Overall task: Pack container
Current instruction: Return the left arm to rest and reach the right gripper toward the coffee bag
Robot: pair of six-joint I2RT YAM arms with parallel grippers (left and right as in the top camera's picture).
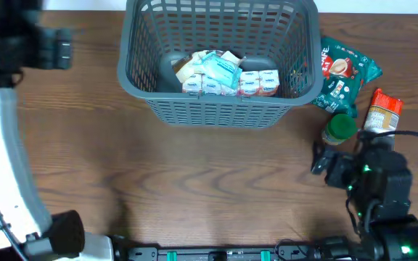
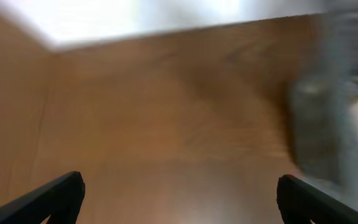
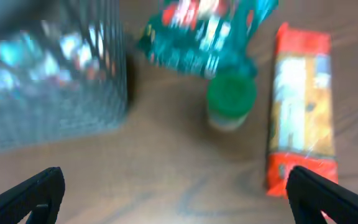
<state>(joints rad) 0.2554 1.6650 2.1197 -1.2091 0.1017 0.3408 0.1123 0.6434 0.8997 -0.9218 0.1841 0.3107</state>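
Nearest, at 4 o'clock on the counter [image 1: 194,181], the right arm [image 1: 372,181] is positioned. The right jaws are spread wide in the right wrist view, and nothing is held between them. At 11 o'clock from that arm, a green-capped jar [image 1: 339,130] is seen upright. An orange packet [image 1: 382,110] is laid at its 2 o'clock and a teal pouch [image 1: 343,72] at its 12 o'clock. The container [image 1: 220,112] is located at 12 o'clock on the counter, just beside the pouch, and small snack packets [image 1: 223,72] are piled inside. At 10 o'clock, the left jaws are likewise spread wide and empty.
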